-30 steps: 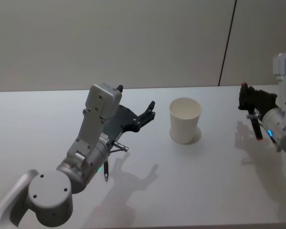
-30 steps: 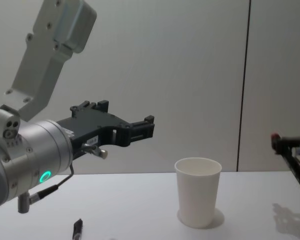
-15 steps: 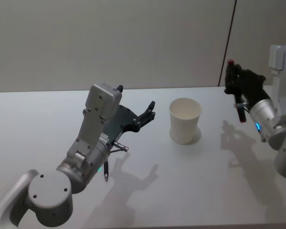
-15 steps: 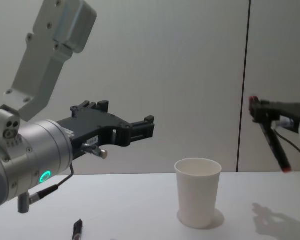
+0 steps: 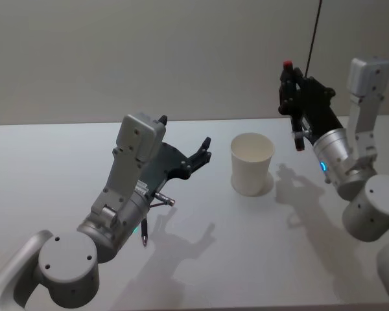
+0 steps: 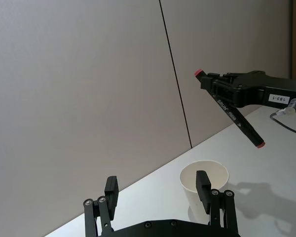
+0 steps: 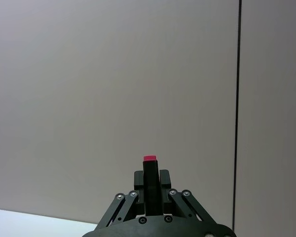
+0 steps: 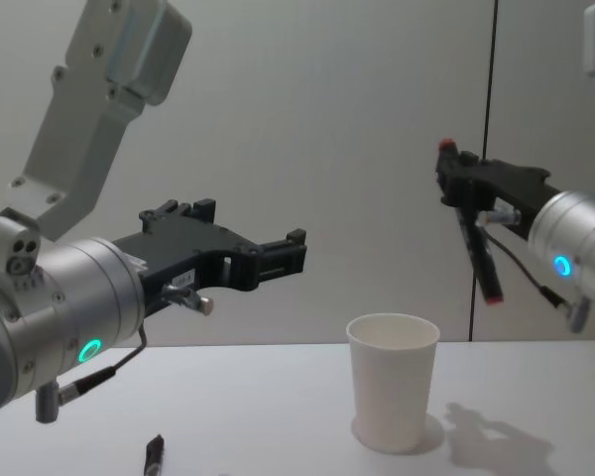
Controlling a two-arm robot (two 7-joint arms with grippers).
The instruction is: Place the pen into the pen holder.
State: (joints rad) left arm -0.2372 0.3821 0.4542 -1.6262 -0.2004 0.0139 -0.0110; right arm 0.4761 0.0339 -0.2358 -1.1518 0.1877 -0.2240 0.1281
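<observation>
The pen holder, a white paper cup (image 5: 251, 167) (image 8: 392, 397) (image 6: 213, 174), stands upright on the table. My right gripper (image 5: 289, 87) (image 8: 458, 177) (image 7: 149, 183) is shut on the pen (image 5: 294, 110) (image 8: 476, 243) (image 6: 235, 120) (image 7: 149, 170), a black stick with red ends. It grips the pen near its top end, and the pen hangs tilted in the air. The lower red tip is above and to the right of the cup's rim. My left gripper (image 5: 204, 150) (image 8: 278, 260) (image 6: 157, 190) hovers open and empty to the left of the cup.
The white table (image 5: 259, 246) stretches around the cup, with a plain wall behind it. A small dark object (image 8: 155, 451) lies on the table near my left arm. My left arm's large silver body (image 5: 126, 194) fills the near left.
My right gripper has carried the pen up and to the left, from the table's far right edge to just right of and above the cup. The left arm has not moved.
</observation>
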